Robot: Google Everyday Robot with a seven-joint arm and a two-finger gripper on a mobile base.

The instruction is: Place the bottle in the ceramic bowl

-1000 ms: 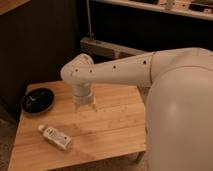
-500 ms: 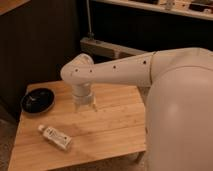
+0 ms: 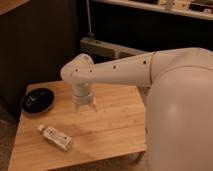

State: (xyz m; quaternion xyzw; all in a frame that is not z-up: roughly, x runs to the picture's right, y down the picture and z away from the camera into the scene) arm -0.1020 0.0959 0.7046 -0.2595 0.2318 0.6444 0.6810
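You're holding the claw [image 3: 84,103] above the table [image 3: 117,125], part open and empty; the bottle [image 3: 55,138] is lying ungrasped, outside the ceramic bowl [image 3: 37,100].

The table [image 3: 112,125] is pale wood with visible grain and a soft sheen. At the table's left end the bowl [image 3: 38,100] is black and glossy. Near the table's front left edge lies the bottle [image 3: 56,137], white plastic with a printed label. The arm [image 3: 120,72] is smooth white plastic; its gripper [image 3: 84,103], over the table's middle, looks duller grey.
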